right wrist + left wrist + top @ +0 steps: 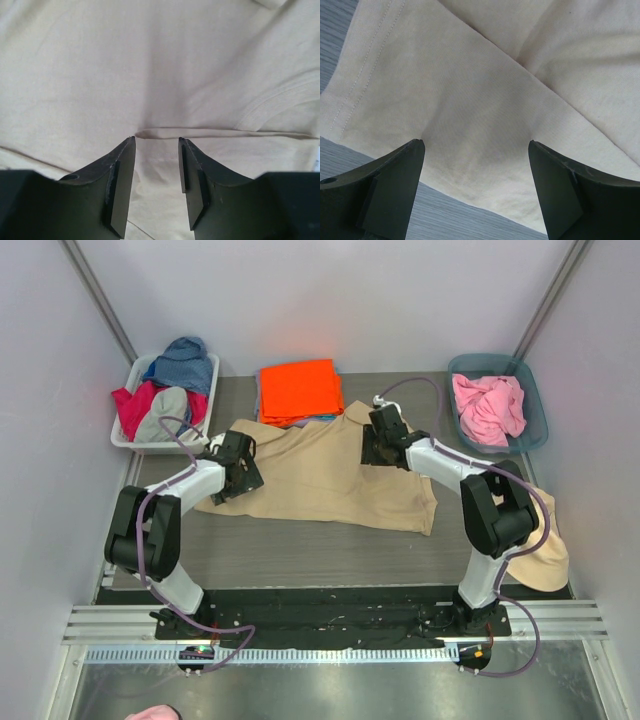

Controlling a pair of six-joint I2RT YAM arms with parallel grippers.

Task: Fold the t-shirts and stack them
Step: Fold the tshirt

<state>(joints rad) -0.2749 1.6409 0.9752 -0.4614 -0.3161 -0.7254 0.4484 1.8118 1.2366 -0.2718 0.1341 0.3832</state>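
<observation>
While the tan collared t-shirt (320, 475) lies spread mid-table (300, 550), both grippers sit low over it, jaws apart.
The left gripper (476, 145) gapes wide at the shirt's left edge. The right gripper (156, 140) is parted more narrowly and grips nothing, with a cloth fold just ahead of its tips. A folded orange t-shirt (298, 390) lies just behind, and a pink t-shirt (488, 408) fills the teal bin (532, 390).

The top external view looks steeply down from high on the near side of the wide tan collared cotton shirt (320, 480), far enough off to take it in whole. The left wrist view faces down very close over that shirt's left hem. The right wrist view, equally close, covers its far right part. All three views share this shirt.
</observation>
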